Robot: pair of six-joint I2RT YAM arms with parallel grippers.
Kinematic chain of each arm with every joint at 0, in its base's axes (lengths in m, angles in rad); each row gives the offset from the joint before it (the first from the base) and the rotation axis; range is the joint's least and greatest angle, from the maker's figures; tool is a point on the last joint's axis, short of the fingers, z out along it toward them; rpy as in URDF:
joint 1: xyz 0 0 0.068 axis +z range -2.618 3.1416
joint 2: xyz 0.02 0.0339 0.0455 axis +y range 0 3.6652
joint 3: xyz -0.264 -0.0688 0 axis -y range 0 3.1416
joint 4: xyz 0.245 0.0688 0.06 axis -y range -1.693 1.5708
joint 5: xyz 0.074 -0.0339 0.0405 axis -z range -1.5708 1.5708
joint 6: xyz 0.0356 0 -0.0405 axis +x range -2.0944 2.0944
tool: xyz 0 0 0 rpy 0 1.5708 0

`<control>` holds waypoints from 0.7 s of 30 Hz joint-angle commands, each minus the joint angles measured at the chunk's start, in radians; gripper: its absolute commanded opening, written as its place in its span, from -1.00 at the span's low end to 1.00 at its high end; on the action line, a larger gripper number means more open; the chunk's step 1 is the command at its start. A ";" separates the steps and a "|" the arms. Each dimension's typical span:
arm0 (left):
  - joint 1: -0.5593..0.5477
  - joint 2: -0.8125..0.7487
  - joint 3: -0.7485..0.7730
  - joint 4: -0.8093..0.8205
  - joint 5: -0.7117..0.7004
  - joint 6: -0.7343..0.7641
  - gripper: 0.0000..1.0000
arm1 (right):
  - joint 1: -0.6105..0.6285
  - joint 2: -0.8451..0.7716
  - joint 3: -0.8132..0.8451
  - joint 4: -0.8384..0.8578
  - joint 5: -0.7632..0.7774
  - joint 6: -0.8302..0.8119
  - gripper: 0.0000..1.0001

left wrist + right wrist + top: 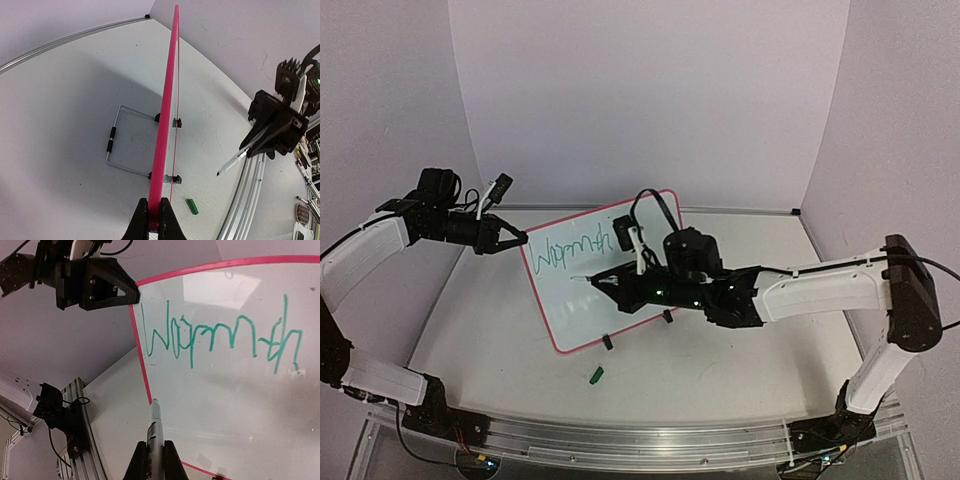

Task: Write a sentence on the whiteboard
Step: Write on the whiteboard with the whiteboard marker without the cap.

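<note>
White table (490, 330); left tool (155, 204) clamps whiteboard (582, 305) rim, right tool (154, 446) clamps marker (155, 416) just below sentence (220, 337)

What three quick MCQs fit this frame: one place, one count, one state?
1. Where is the green cap?
A. On the table in front of the whiteboard
B. On the board's top edge
C. Behind the board

2. How many green words are on the whiteboard?
A. Three
B. One
C. None

3. What is the left gripper doing?
A. Hanging open over the table
B. Shut on the green cap
C. Shut on the whiteboard's pink frame

Answers:
1 A, the top view shows the cap lying on the table near the board's feet.
2 B, only "Warmth" is written.
3 C, the left wrist view shows its fingers clamped on the frame's edge; the right gripper holds the marker.
</note>
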 commanded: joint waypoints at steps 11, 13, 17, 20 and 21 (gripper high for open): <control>-0.033 0.004 -0.003 -0.030 -0.024 0.021 -1.00 | 0.034 0.233 0.184 0.053 -0.061 0.043 -1.00; -0.031 0.004 -0.003 -0.031 -0.026 0.022 -1.00 | 0.034 0.248 0.186 0.054 -0.034 0.057 -1.00; -0.034 0.005 -0.004 -0.030 -0.023 0.020 -1.00 | 0.034 0.270 0.193 0.066 -0.001 0.078 -1.00; -0.034 0.008 -0.003 -0.030 -0.022 0.022 -1.00 | 0.034 0.274 0.195 0.075 0.027 0.084 -1.00; -0.034 0.008 -0.004 -0.029 -0.022 0.021 -1.00 | 0.034 0.274 0.195 0.074 0.039 0.084 -1.00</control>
